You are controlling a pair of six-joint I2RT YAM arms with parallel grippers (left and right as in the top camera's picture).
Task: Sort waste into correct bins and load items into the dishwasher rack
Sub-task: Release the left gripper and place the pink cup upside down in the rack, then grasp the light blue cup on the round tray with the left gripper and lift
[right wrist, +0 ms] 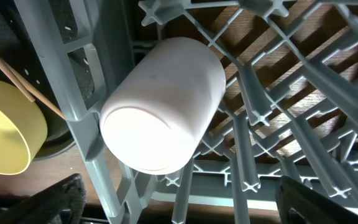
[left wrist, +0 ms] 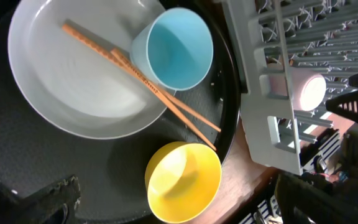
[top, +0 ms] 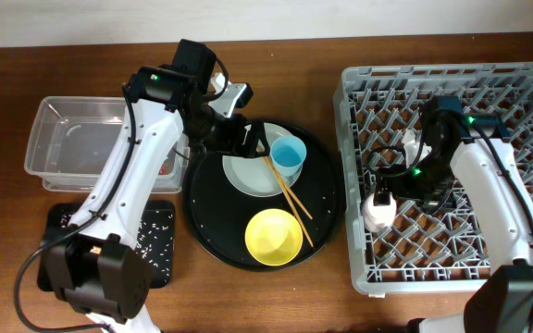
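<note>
The left end effector (top: 245, 139) hangs wide open and empty over the plate's (left wrist: 73, 93) rim. The chopsticks (left wrist: 120, 62) lie just ahead of it, slanting from the plate toward the yellow bowl (left wrist: 182, 180). The right end effector (top: 387, 190), also open, is away inside the dishwasher rack (top: 359, 83).

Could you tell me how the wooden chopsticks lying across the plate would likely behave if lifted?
The chopsticks look thin, stiff and light. Being two loose sticks, they may separate or roll. Passing right beside the blue cup, they could nudge it.
</note>
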